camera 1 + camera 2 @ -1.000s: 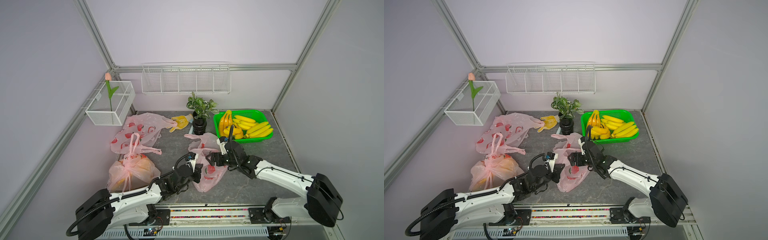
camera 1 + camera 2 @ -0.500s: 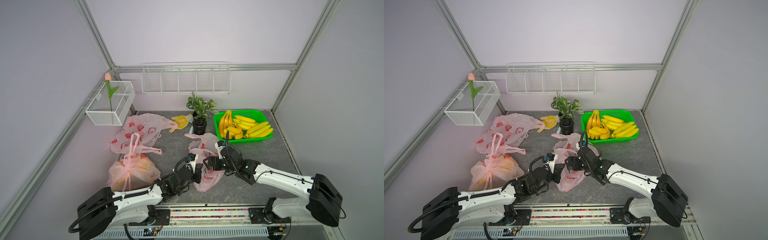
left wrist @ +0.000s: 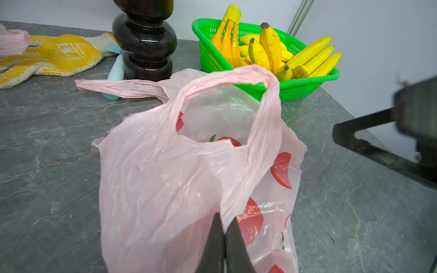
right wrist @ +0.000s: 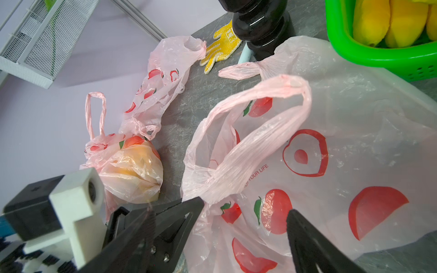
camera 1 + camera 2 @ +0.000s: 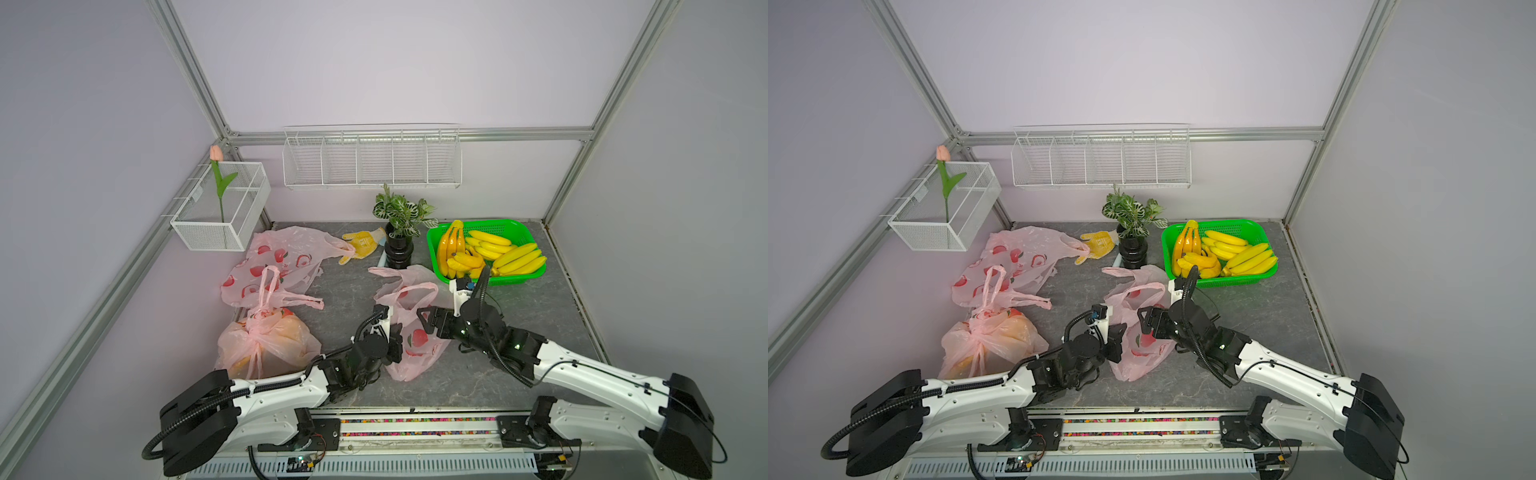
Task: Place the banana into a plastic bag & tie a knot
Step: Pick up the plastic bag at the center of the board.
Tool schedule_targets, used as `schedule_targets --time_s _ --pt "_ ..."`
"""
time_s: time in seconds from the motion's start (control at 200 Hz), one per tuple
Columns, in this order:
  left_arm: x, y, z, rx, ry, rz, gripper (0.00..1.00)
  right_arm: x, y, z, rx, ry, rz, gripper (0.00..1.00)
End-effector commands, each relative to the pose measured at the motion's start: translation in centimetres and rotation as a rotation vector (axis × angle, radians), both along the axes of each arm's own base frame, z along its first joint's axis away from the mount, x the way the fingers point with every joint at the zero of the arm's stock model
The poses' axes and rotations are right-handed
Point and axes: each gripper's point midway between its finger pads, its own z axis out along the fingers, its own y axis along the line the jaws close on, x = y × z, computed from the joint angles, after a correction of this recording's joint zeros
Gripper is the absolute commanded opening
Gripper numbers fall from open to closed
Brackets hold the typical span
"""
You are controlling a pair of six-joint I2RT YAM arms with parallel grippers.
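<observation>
Judged step: mouth opening. Left gripper (image 3: 223,238) clamps pink printed plastic bag (image 3: 165,177); right gripper (image 4: 246,206), open at its 3 o'clock, should grasp opposite layer.

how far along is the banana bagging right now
Done: a knotted pink bag with yellowish contents sits aside. In hand: the left hand is shut on the loose pink fruit-print plastic bag; the right hand is open over it. Left: the yellow bananas lie in the green plastic basket; this bag looks empty and untied.
</observation>
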Motion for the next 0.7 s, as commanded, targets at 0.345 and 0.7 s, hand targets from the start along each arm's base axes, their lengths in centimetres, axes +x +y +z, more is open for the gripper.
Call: schedule_targets --time_s 0.345,0.7 --pt "-2.6 -2.6 3.7 -0.162 -0.057 -0.178 0.0 2.6 2.5 -0.8 0.006 0.017 0.048 0.86" --pt "-2.4 1.4 2.8 -0.104 0.007 -0.051 0.42 2.2 -0.5 -0.5 -0.164 -0.116 0.085 0.1"
